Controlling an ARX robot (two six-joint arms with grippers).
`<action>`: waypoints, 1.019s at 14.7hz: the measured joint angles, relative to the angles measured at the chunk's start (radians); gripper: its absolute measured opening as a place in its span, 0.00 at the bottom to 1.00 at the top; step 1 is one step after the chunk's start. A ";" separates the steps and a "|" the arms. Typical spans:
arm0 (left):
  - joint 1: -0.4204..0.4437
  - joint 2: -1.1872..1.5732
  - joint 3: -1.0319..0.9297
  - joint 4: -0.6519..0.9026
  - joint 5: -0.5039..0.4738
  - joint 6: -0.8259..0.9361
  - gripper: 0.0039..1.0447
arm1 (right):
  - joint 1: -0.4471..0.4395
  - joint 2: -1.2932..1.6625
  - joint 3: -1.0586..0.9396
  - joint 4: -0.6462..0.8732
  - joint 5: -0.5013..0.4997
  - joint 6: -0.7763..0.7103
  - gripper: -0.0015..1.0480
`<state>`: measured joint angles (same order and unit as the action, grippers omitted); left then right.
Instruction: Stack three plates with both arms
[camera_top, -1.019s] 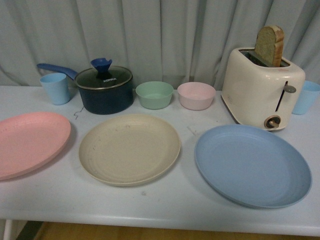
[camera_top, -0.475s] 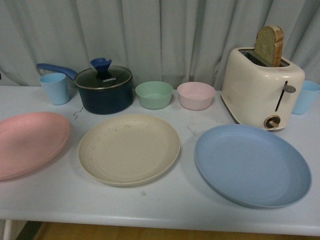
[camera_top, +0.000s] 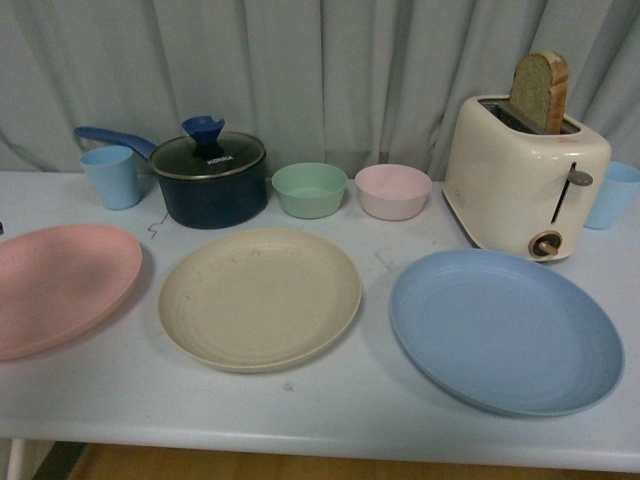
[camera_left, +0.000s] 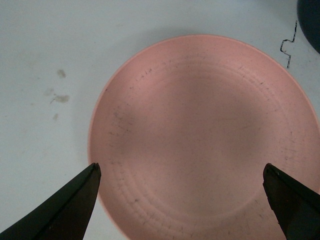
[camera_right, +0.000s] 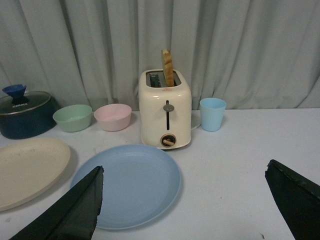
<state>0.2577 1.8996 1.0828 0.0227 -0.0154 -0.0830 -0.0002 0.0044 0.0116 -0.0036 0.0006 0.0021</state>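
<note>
**Three plates lie apart, both claws spread, nothing stacked yet**

Nearest me, along the front of the table (camera_top: 330, 415), the three plates lie in a row, each flat and none touching: the pink plate (camera_top: 60, 285) on the left, the cream plate (camera_top: 260, 297) in the middle, the blue plate (camera_top: 505, 330) on the right. No plate rests on another, so I judge the job is at its very start, with the pink plate first to go.

To do that well, I would bring one finger down onto the rim rather than the middle. The plate is shallow and sits flush, so only its lip offers a hold. Pinch it there, lift it level, carry it right and let it go once centred over the cream plate. Tilting it risks a slide.

The left claw (camera_left: 181, 169) hangs above the pink plate and looks down on it at a slant. It is spread wide, its fingers clear of the plate and holding nothing. The right claw (camera_right: 185, 167) sits higher at the near right, likewise spread and empty, facing across the blue plate.

Farther back stand a lidded pot (camera_top: 210, 180), two bowls (camera_top: 309, 189) and a toaster (camera_top: 525, 175), then the curtain (camera_top: 330, 70).
</note>
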 joint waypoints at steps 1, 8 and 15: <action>0.013 0.034 -0.014 0.067 0.004 0.014 0.94 | 0.000 0.000 0.000 0.000 0.000 0.000 0.94; 0.133 0.265 0.006 0.207 -0.069 0.031 0.94 | 0.000 0.000 0.000 0.000 0.000 0.000 0.94; 0.105 0.304 0.033 0.183 -0.029 -0.052 0.61 | 0.000 0.000 0.000 0.000 0.000 0.000 0.94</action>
<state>0.3626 2.2040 1.1156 0.2054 -0.0448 -0.1352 -0.0002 0.0044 0.0116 -0.0036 0.0006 0.0021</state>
